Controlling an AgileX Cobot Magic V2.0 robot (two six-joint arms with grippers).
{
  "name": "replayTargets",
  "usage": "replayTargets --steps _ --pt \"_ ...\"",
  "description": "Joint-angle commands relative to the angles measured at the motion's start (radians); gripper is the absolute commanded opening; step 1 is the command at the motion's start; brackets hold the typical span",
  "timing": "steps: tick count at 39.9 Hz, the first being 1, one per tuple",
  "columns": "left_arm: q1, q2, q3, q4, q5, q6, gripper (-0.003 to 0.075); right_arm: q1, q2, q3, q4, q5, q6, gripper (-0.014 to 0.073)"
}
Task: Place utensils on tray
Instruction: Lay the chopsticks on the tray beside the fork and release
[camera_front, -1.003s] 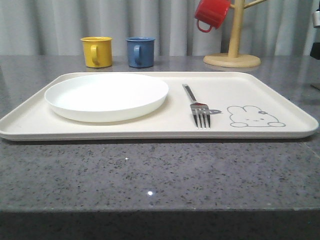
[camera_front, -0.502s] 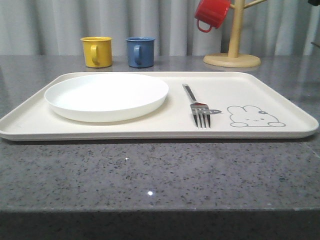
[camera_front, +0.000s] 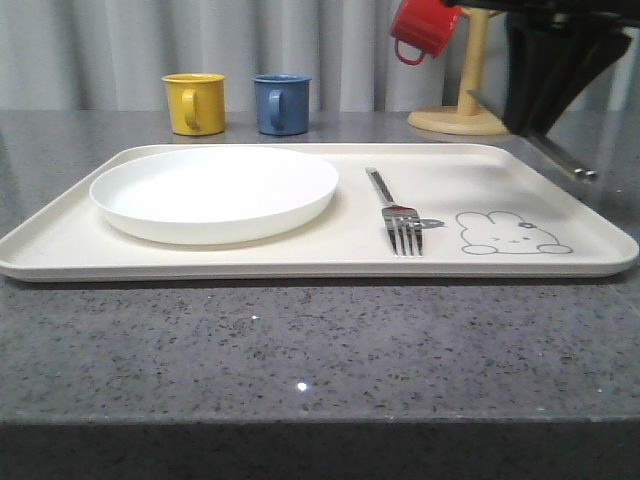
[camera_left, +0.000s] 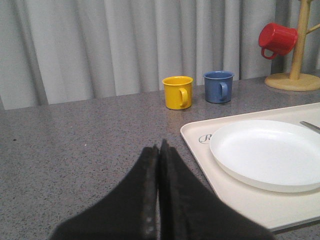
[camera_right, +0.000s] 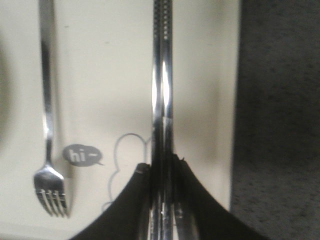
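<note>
The cream tray (camera_front: 250, 255) lies across the grey counter. A silver fork (camera_front: 400, 215) rests on it beside the rabbit drawing (camera_front: 510, 232), tines toward the front. My right gripper (camera_front: 525, 125) hangs above the tray's right end, shut on a pair of silver chopsticks (camera_front: 565, 165) that slant down toward the right rim. In the right wrist view the chopsticks (camera_right: 162, 75) run straight out from the gripper (camera_right: 162, 162) over the tray (camera_right: 110, 60), parallel to the fork (camera_right: 47, 100). My left gripper (camera_left: 160, 147) is shut and empty over bare counter, left of the tray (camera_left: 195, 145).
A round white plate (camera_front: 215, 190) fills the tray's left half. Yellow mug (camera_front: 193, 103) and blue mug (camera_front: 280, 103) stand behind the tray. A wooden mug stand (camera_front: 465, 118) with a red mug (camera_front: 422, 28) is at the back right, close behind the right arm.
My right gripper has come into the front view from the right, carrying the chopsticks over the tray's right end. Fork, plate and mugs have not moved.
</note>
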Motion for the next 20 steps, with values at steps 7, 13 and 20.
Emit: replayTargets --steps 7,13,20 --pt "-0.001 0.013 -0.024 -0.01 -0.082 -0.012 -0.0018 0.054 0.054 -0.071 0.004 -0.04 0.087 0.0021" --pt "-0.001 0.013 -0.024 -0.01 -0.082 -0.012 -0.0018 0.054 0.087 -0.071 0.004 -0.041 0.092 0.0021" --pt "-0.001 0.013 -0.024 -0.01 -0.082 -0.012 -0.0018 0.054 0.113 -0.071 -0.01 -0.055 0.111 0.0021"
